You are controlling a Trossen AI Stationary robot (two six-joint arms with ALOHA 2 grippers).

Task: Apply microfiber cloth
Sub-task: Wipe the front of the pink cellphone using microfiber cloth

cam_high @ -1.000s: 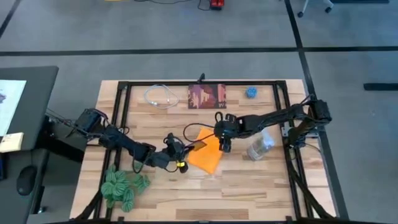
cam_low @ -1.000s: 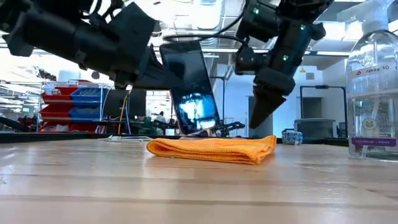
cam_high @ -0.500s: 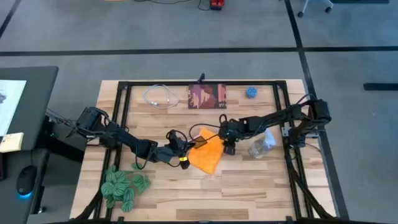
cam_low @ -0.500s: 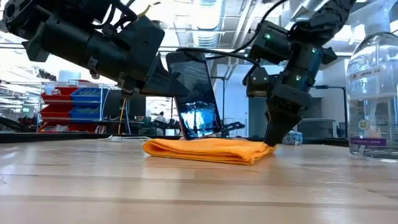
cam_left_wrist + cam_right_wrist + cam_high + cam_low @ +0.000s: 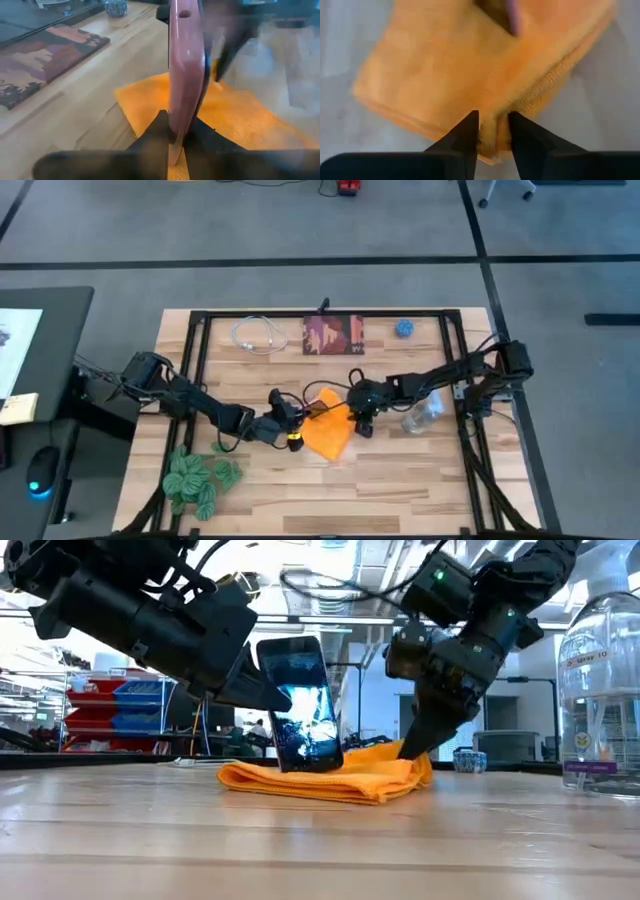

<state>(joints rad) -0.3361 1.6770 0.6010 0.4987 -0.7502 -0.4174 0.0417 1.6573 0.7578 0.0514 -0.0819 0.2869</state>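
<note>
The orange microfiber cloth (image 5: pixel 330 432) lies folded on the table's middle (image 5: pixel 320 778). A black smartphone (image 5: pixel 300 718) in a dark pink case (image 5: pixel 186 70) stands tilted over the cloth's left part, with my left gripper (image 5: pixel 288 420) shut on it. In the low view the phone's lower end reaches down to the cloth. My right gripper (image 5: pixel 362 420) is shut on the cloth's right end (image 5: pixel 408 754), which is bunched up a little. My left gripper pinches the smartphone between its two fingers, one on each flat face, at one edge (image 5: pixel 175 142). The fingers come slanting down from the table's left. The phone stands nearly upright, leaning a little. My right gripper pinches the folded edge of the cloth (image 5: pixel 493 131) between its two fingers (image 5: pixel 468 135), taking several layers. The fingers point down, slanting in from the table's right. That end is raised slightly (image 5: pixel 400 756); the remainder of the cloth lies on the table.
A clear spray bottle (image 5: pixel 420 412) stands just right of the cloth, close to the right arm (image 5: pixel 600 690). At the back lie a white cable (image 5: pixel 258 335), a dark red-brown printed square (image 5: pixel 333 334) and a small blue object (image 5: pixel 404 328). A green plant (image 5: pixel 198 478) sits near left.
My right gripper has come down onto the cloth's right end and taken hold of it; that end is now bunched and slightly raised, and the cloth has slid a little toward the table's left. My left gripper has lowered the phone toward the cloth.
</note>
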